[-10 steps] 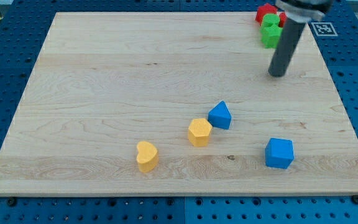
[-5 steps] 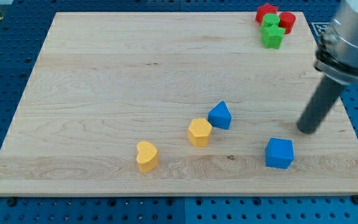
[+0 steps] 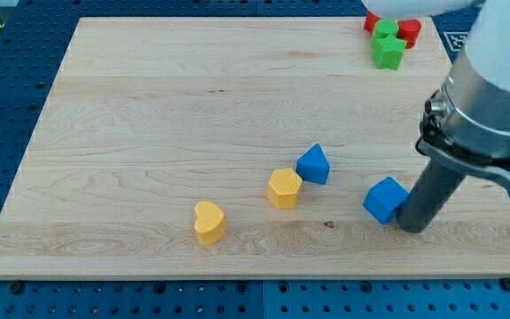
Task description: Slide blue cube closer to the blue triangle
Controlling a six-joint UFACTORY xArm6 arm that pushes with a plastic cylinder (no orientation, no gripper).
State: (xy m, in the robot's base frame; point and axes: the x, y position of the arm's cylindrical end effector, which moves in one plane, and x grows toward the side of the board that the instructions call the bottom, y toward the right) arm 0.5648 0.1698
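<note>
The blue cube (image 3: 384, 199) sits on the wooden board (image 3: 193, 106) at the lower right, turned a little. My tip (image 3: 412, 225) touches the cube's right side, just to its lower right. The blue triangle (image 3: 313, 164) stands to the cube's upper left, a short gap away. The rod and the arm above it hide the board to the right of the cube.
A yellow hexagon block (image 3: 284, 188) lies just left of the blue triangle, and a yellow heart block (image 3: 209, 221) lies further to the lower left. Red (image 3: 409, 30) and green (image 3: 387, 50) blocks cluster at the board's top right corner.
My tip moved from the upper right down to the blue cube's right side. The cube has shifted left and up and has turned a little. The other blocks have not moved.
</note>
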